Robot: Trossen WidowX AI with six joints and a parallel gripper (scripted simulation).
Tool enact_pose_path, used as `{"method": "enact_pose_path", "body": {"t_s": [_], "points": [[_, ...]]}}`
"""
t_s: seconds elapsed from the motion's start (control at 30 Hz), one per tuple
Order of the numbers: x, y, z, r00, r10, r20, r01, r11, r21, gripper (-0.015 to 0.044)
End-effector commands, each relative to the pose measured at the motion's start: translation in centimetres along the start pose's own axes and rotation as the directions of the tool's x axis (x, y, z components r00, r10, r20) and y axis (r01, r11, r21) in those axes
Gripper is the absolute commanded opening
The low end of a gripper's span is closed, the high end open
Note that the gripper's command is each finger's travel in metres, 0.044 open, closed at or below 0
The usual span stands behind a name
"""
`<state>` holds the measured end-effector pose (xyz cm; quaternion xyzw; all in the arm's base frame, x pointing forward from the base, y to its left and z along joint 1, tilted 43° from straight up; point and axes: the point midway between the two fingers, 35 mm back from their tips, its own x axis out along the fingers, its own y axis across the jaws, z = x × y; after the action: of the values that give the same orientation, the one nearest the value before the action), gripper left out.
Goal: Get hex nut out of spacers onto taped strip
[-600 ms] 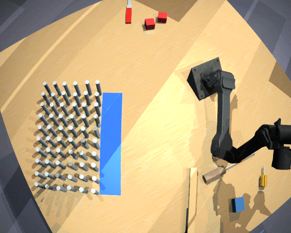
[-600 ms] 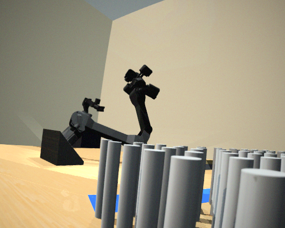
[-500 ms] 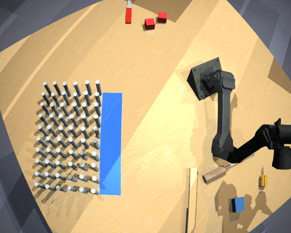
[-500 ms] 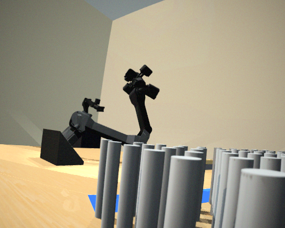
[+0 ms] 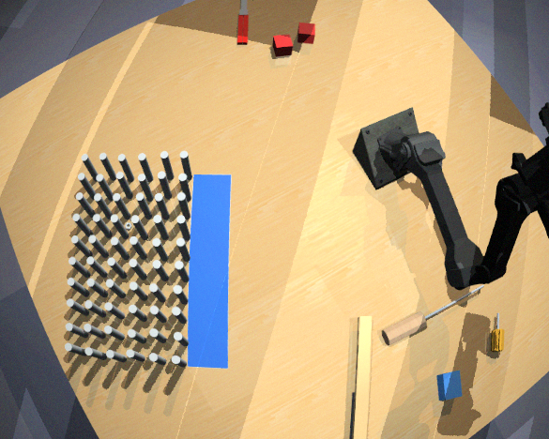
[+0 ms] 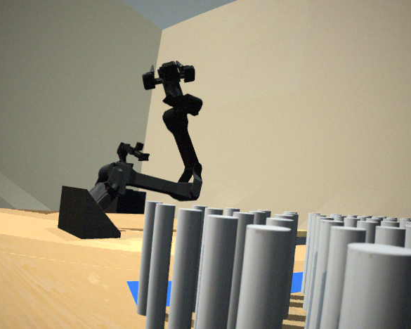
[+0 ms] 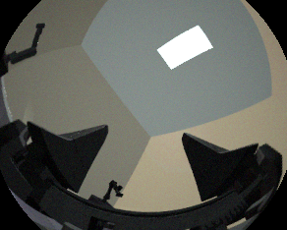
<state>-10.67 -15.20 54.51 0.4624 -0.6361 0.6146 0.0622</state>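
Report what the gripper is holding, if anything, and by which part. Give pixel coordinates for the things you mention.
Nothing is held; the gripper [image 6: 168, 69] [image 7: 145, 134] is open, with only air between its fingers.

High top view facing down, low exterior beside spacers [image 5: 133, 241] [image 6: 262, 268], both showing arm [image 5: 442, 207] [image 6: 185, 145].
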Motion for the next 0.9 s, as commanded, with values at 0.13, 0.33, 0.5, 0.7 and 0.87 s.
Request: {"method": "enact_pose_path", "body": {"t_s": [0.13,0.33,0.5,0.7,0.87], "points": [[-0.9,2.4,11.1,0.933,-0.003,0.359,-0.132,0.927,0.352,0.0440],[-3.3,2.7,17.1,0.841,-0.022,0.541,-0.289,0.827,0.483,0.0440],[-7.0,2.9,23.3,0.696,-0.064,0.716,-0.492,0.683,0.540,0.0440],[-14.3,2.5,30.6,0.432,-0.132,0.892,-0.778,0.447,0.442,0.0440],[-21.1,1.7,34.3,0.210,-0.188,0.959,-0.924,0.282,0.257,0.0440]]}}
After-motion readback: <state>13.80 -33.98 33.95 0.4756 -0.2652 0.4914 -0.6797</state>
